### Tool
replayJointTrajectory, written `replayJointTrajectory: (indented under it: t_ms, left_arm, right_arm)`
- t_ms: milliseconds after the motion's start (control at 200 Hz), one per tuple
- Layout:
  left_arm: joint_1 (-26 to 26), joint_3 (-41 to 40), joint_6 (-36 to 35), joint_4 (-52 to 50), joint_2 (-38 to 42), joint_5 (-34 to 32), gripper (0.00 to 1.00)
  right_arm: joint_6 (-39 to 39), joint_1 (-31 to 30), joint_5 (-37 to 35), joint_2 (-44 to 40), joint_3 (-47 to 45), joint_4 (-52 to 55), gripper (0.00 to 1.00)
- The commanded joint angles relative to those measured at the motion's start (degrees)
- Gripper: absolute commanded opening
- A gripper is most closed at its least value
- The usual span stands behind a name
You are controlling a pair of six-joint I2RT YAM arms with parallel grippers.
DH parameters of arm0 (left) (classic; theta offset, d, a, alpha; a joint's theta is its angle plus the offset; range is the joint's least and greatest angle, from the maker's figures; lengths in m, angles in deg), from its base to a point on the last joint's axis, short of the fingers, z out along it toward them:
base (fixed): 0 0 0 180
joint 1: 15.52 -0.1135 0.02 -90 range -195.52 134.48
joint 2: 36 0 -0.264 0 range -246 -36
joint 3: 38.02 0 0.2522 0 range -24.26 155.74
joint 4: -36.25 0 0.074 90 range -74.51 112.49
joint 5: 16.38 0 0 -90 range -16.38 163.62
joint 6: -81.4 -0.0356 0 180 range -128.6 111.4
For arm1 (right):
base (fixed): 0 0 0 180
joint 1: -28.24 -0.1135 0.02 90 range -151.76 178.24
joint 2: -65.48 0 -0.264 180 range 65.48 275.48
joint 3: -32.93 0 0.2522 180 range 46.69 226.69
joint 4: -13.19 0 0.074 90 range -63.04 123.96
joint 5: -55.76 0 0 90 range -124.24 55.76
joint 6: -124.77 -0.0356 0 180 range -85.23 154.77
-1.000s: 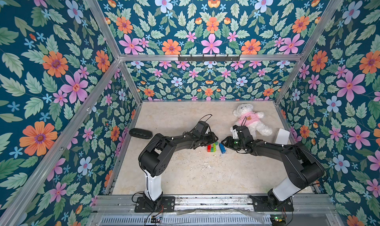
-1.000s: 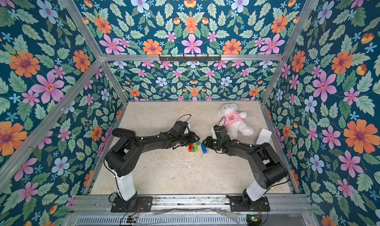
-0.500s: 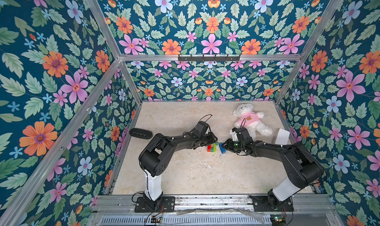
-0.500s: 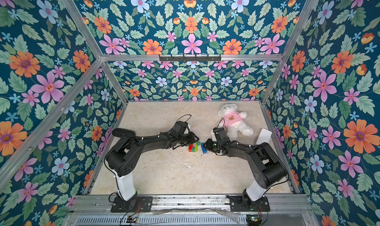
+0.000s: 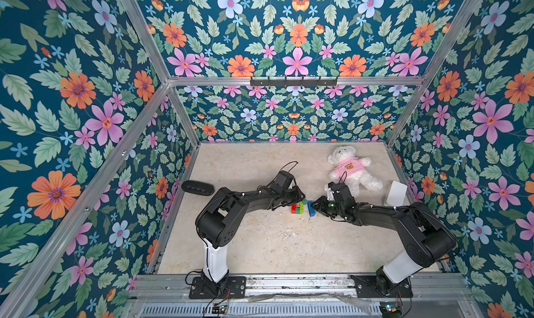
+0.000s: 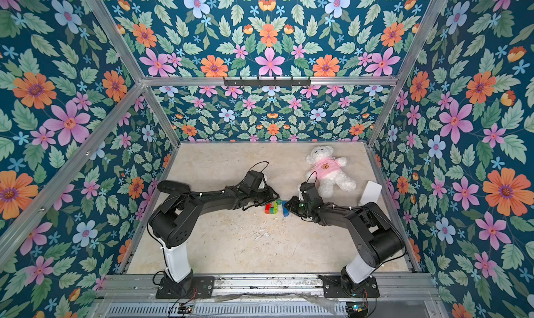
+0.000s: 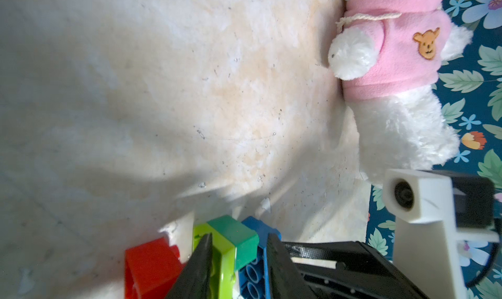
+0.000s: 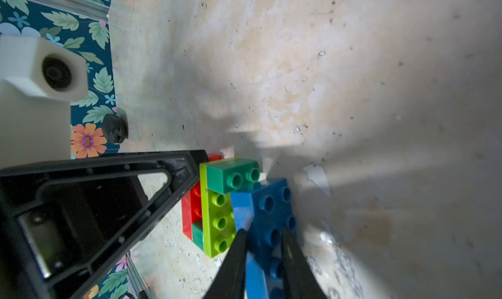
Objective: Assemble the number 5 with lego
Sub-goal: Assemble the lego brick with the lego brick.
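Lego stack (image 8: pixel 217 216) of red, lime and dark-green bricks is sitting joined, with the left gripper (image 7: pixel 239 236) pinching it, while the right gripper (image 8: pixel 263 231) is pinching the blue brick (image 8: pixel 271 199), which looks not yet seated.

Black arms (image 5: pixel 254 199), white base links (image 5: pixel 215 261) (thin black cables (image 5: pixel 289 164) at wrists).

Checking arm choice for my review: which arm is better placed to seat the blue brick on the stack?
Right. The right gripper clamps the blue brick, tilted beside the dark-green brick; the left gripper sits at the lime brick.
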Motion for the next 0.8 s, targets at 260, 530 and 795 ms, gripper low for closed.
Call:
replayJointTrajectory:
  t_ms: [260, 530, 795]
  left_arm:
    - [0.06, -0.15, 0.02, -0.28, 0.05, -0.42, 0.34]
    - [0.06, -0.42, 0.03, -0.49, 0.39, -0.36, 0.34]
    - [0.05, -0.42, 0.02, -0.55, 0.24, -0.49, 0.34]
  right_arm:
    - [-4.99, -0.62, -3.71, 0.29, -0.57, -4.64, 0.25]
    - [-3.28, -1.10, -4.58, -1.01, -0.60, -2.79, 0.39]
    - [0.00, -1.52, -2.94, -0.16, 1.30, 1.73, 0.39]
